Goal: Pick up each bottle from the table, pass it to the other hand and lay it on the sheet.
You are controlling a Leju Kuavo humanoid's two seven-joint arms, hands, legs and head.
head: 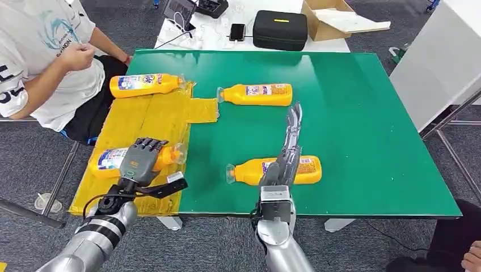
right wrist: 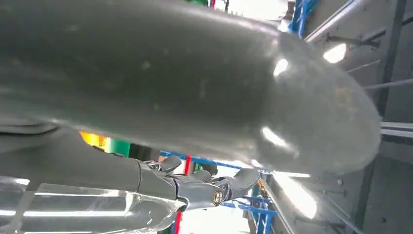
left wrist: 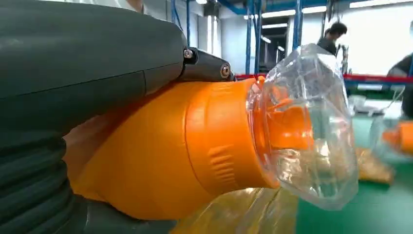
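Note:
Several orange bottles with clear caps lie on the green table [head: 363, 130]. My left hand [head: 142, 161] grips one bottle [head: 110, 159] lying on the yellow sheet [head: 147, 122] near its front edge; up close, that bottle's [left wrist: 185, 151] clear cap [left wrist: 311, 126] juts past my thumb. A second bottle [head: 144, 85] lies at the sheet's far end. A third bottle [head: 258, 94] lies on bare green beside the sheet. My right hand [head: 286, 153] stretches flat and open, fingers straight, over the nearest bottle [head: 309, 170] by the front edge; its dark fingers [right wrist: 195, 185] hold nothing.
A person [head: 45, 56] sits at the table's left, close to the sheet. Behind the table stand a black case [head: 279, 29], a cardboard box [head: 334, 20] and a phone [head: 237, 31]. A white table [head: 442, 62] stands to the right. Another person's hand [head: 471, 258] shows at bottom right.

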